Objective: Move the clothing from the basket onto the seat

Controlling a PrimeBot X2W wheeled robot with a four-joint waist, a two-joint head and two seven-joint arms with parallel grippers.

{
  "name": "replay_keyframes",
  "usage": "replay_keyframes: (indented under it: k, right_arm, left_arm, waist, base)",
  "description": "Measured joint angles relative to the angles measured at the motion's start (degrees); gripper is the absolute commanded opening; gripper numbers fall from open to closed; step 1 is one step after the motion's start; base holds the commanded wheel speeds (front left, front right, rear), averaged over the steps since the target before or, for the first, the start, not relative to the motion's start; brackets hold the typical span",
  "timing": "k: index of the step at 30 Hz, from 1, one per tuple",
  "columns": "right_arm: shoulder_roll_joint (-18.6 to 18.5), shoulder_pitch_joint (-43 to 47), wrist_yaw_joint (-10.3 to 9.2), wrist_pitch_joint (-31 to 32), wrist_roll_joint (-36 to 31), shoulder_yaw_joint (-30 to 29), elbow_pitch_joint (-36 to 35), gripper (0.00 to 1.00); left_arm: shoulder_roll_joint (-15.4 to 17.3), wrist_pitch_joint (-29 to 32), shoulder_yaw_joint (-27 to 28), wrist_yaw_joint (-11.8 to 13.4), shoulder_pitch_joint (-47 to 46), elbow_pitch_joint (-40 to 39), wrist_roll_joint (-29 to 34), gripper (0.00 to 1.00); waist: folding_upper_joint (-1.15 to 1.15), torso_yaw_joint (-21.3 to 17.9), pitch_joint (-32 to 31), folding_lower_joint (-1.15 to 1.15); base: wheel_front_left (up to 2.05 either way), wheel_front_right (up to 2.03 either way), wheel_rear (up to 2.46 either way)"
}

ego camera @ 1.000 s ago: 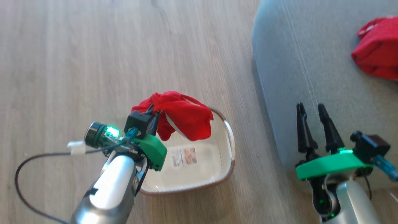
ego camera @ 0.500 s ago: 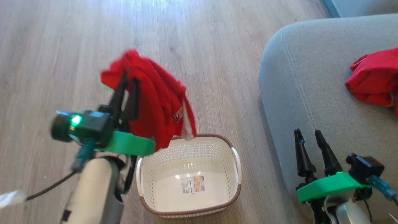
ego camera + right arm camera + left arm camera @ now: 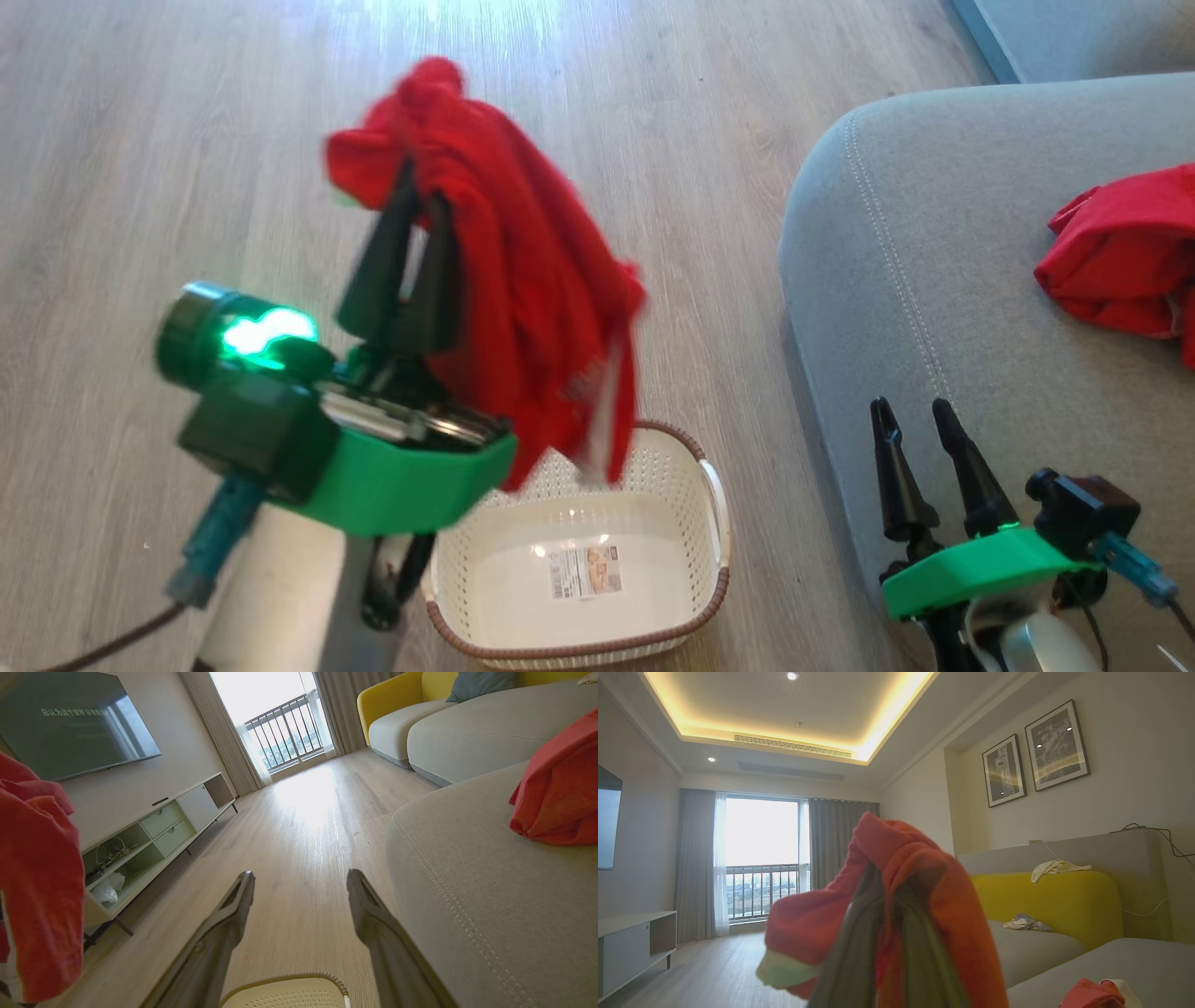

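Head view: red garment (image 3: 523,280) in left pincer (image 3: 422,187), above cream basket (image 3: 689,481).

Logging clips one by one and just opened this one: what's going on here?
The robot is clearing a basket onto a grey seat. Its left gripper is shut on a red garment, which hangs in the air, lifted clear of the basket. The basket is empty apart from a label. Another red garment lies on the seat. The right gripper is open, holding nothing, near the seat's edge.
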Motion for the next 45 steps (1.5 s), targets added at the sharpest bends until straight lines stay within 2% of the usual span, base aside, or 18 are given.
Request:
replay_keyframes:
  k: [3,11,13,28,34,41,45]
  right_arm:
    - [-0.01,0.90,0.00,0.00,0.00,-0.01,0.02,1.00]
    - [-0.01,1.76,0.00,0.00,0.00,0.00,0.20,1.00]
    - [-0.01,1.76,0.00,0.00,0.00,0.00,0.20,1.00]
    - [-0.01,1.75,0.00,0.00,0.00,-0.07,-0.09,1.00]
    - [-0.02,1.72,0.00,0.00,0.33,0.11,-2.35,1.00]
    - [-3.89,1.68,0.00,0.00,-0.66,6.17,-6.57,1.00]
    - [-7.43,1.19,0.00,0.00,-0.68,13.02,-10.09,1.00]
  left_arm:
    - [0.00,0.00,-1.85,-0.81,0.06,0.10,0.31,0.00]
    - [0.02,0.00,-6.22,-0.94,2.93,0.93,-0.03,0.00]
    - [0.03,0.00,-6.72,-1.85,3.24,1.49,-0.09,0.00]
    - [0.03,0.00,-5.98,-1.81,3.26,1.71,-0.59,0.00]
    - [0.03,0.00,-4.46,-1.86,3.26,2.77,-0.59,0.00]
    - [0.03,0.00,-3.60,-2.36,3.26,3.11,-0.57,0.00]
    - [0.03,0.00,-2.75,-2.80,3.26,3.47,-0.57,0.00]
  waist:
    - [0.00,0.18,-0.34,0.00]
    - [0.00,0.16,-0.66,0.00]
    - [0.00,0.09,-0.66,0.00]
    - [0.00,-0.24,-0.27,0.00]
    - [0.00,-0.44,0.00,0.01]
    - [0.00,-0.73,0.21,0.01]
    - [0.00,-0.84,0.35,0.01]
  base:
    - [0.00,0.00,0.00]
    - [0.00,0.00,0.00]
    - [0.00,0.00,0.00]
    - [0.00,0.00,0.00]
    - [0.00,0.00,0.00]
    - [0.00,0.00,0.00]
    - [0.00,0.00,0.00]
